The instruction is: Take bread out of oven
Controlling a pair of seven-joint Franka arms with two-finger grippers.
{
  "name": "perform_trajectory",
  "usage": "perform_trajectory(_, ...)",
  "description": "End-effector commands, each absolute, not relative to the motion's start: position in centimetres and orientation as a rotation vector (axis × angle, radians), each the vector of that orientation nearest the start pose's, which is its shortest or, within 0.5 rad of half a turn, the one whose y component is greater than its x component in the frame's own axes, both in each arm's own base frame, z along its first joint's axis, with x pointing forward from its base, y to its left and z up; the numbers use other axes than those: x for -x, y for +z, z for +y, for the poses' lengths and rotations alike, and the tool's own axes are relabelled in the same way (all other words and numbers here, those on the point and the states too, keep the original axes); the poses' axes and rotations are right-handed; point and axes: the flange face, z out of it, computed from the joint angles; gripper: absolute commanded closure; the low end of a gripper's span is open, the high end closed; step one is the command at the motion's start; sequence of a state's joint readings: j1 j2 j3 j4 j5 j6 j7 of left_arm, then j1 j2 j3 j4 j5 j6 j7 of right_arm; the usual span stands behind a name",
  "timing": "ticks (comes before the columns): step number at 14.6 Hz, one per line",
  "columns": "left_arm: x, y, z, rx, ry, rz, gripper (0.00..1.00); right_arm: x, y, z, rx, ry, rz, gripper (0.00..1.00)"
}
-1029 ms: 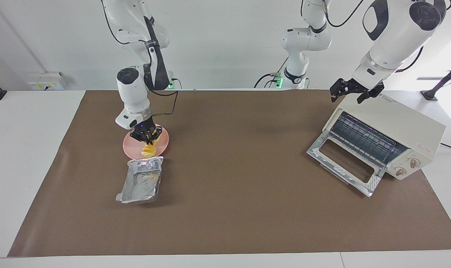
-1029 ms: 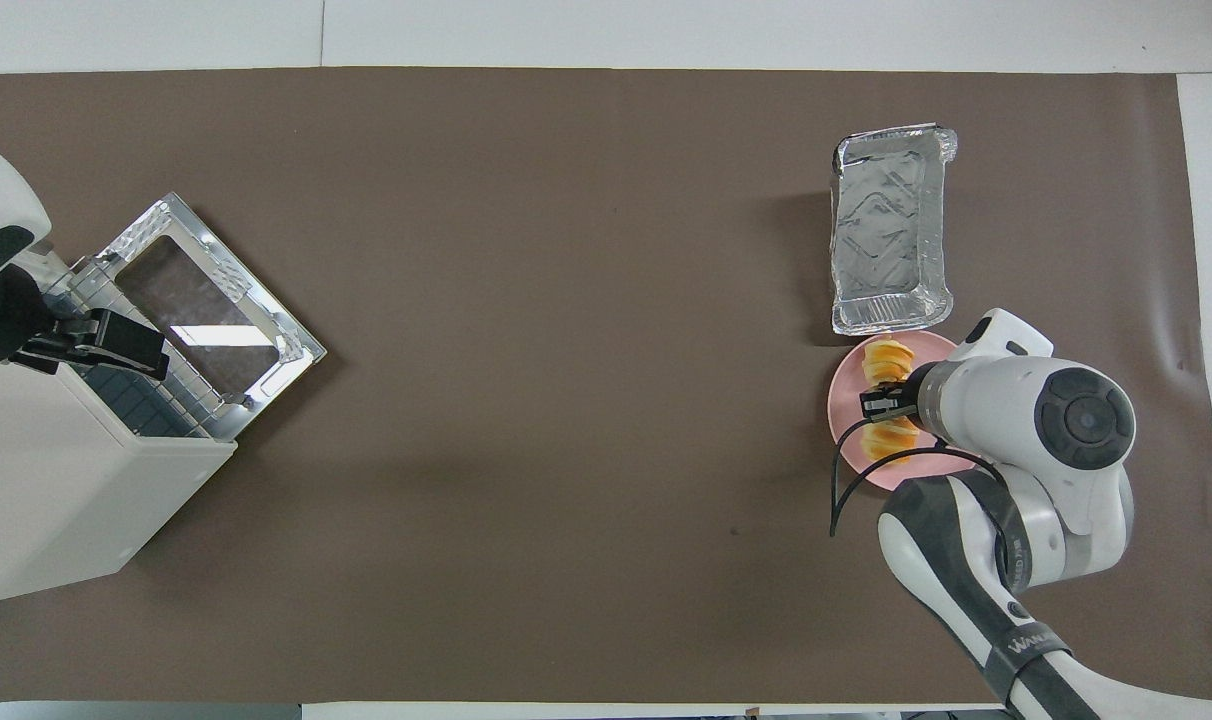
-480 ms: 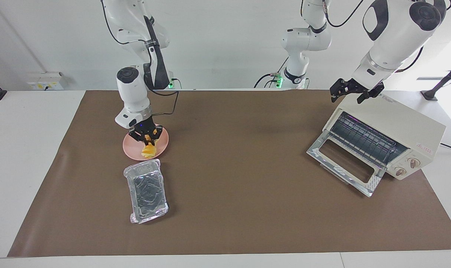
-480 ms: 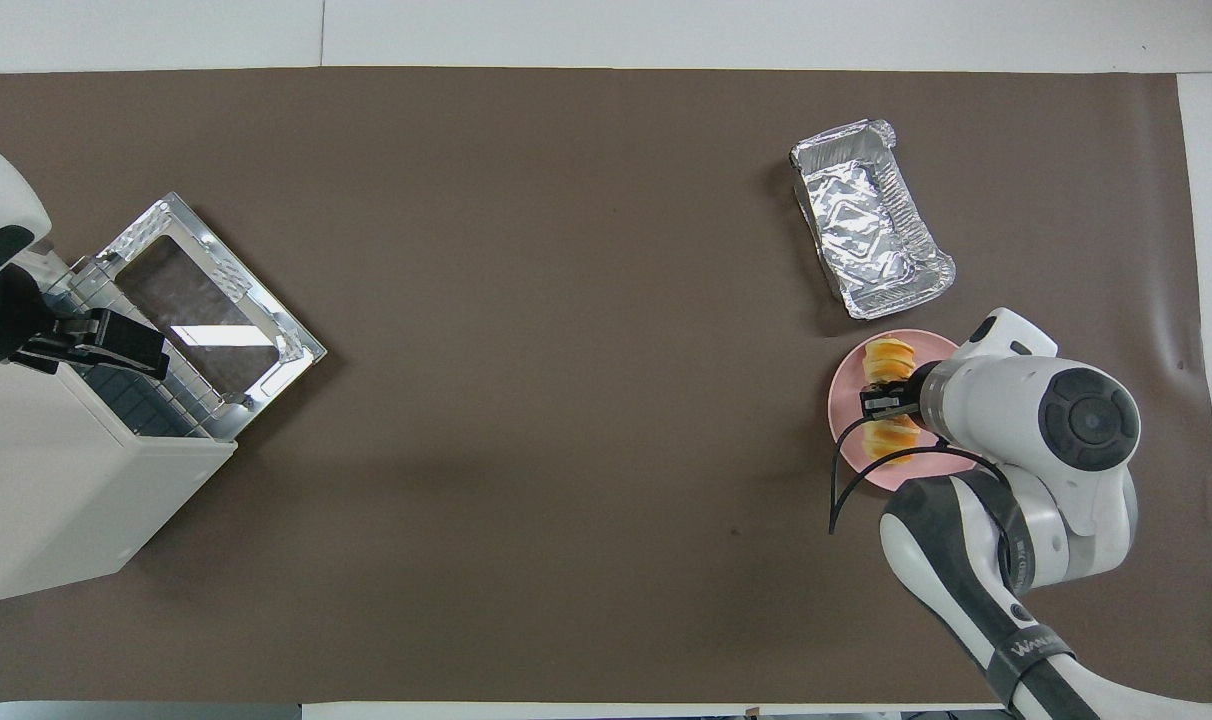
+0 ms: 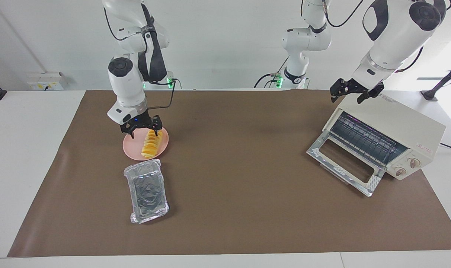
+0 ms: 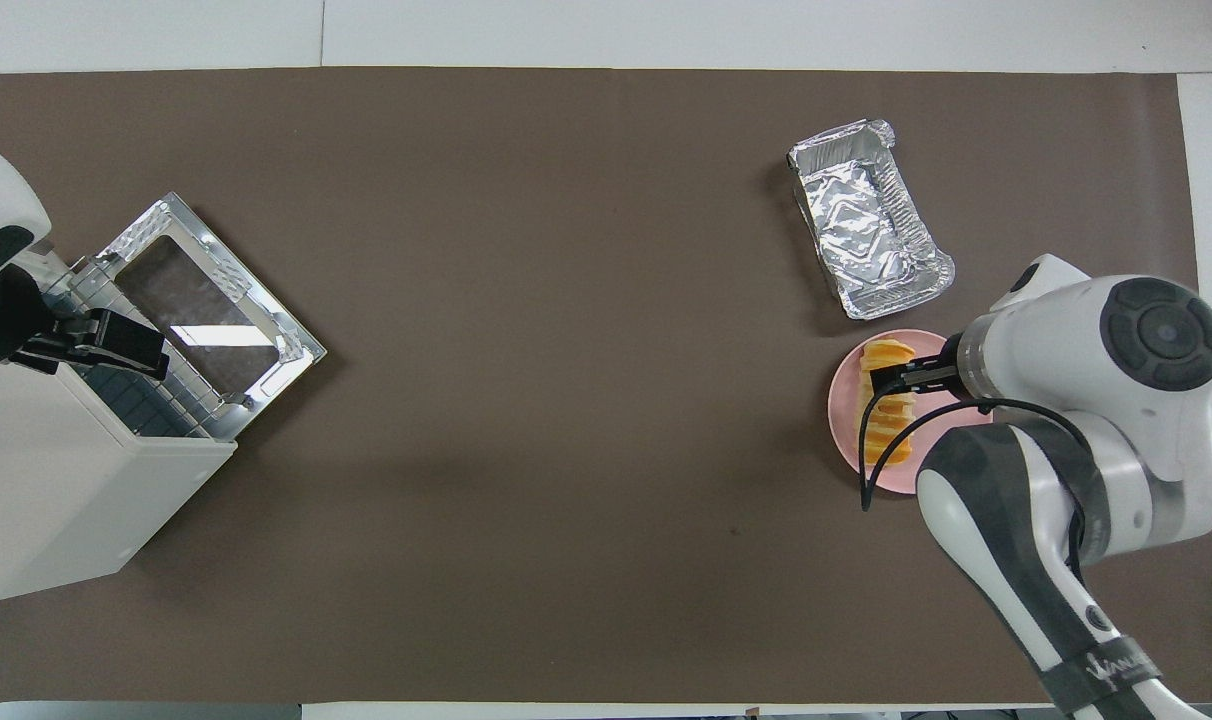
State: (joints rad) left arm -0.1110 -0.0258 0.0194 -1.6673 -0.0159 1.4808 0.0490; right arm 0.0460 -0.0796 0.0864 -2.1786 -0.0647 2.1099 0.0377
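Observation:
The bread [image 5: 152, 143], a ridged yellow-orange loaf, lies on the round pink plate [image 5: 130, 147] toward the right arm's end of the table. It also shows in the overhead view [image 6: 887, 405] on the plate [image 6: 846, 425]. My right gripper [image 5: 140, 131] is open and empty, raised just over the plate's robot-side edge; it also shows in the overhead view [image 6: 904, 380]. The cream-white oven [image 5: 404, 128] stands at the left arm's end with its glass door [image 5: 346, 165] dropped open and the rack bare. My left gripper [image 5: 347, 96] hangs open over the oven's top edge.
An empty silver foil tray [image 5: 146, 190] lies flat on the brown mat, just farther from the robots than the plate; it also shows in the overhead view [image 6: 871, 232]. The oven [image 6: 56, 480] and its open door [image 6: 206, 320] fill the left arm's end.
My right gripper let go of the bread and rose off the plate; the loaf now lies in fuller view. The foil tray dropped flat, a little farther from the plate. The left arm stayed still.

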Motion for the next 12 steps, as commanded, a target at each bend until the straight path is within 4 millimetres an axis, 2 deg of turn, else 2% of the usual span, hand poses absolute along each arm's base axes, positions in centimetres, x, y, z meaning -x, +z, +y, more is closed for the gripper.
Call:
perform_trajectory(1,-52.7,59.2,-4.6,3.124,0.224,0.228,0.00,-53.5,50.7,6.3,3.195,0.009,-0.234,0.00)
perform_trajectory(4,-52.7,59.2,-4.6,3.124,0.224,0.226,0.00,-54.2,57.0,4.0,3.148,-0.025,-0.314,0.00)
perform_trajectory(6,-52.7,59.2,-4.6,3.124,0.224,0.226,0.00,-53.8,59.9,3.3,3.138,0.037,-0.344,0.00)
perform_trajectory(9,-52.7,59.2,-4.6,3.124,0.224,0.226,0.00,-53.5,62.6,2.1,3.128,0.121,-0.312,0.00)
perform_trajectory(12,-52.7,59.2,-4.6,3.124,0.224,0.226,0.00,-53.7,62.6,1.8,3.127,0.157,-0.295,0.00)
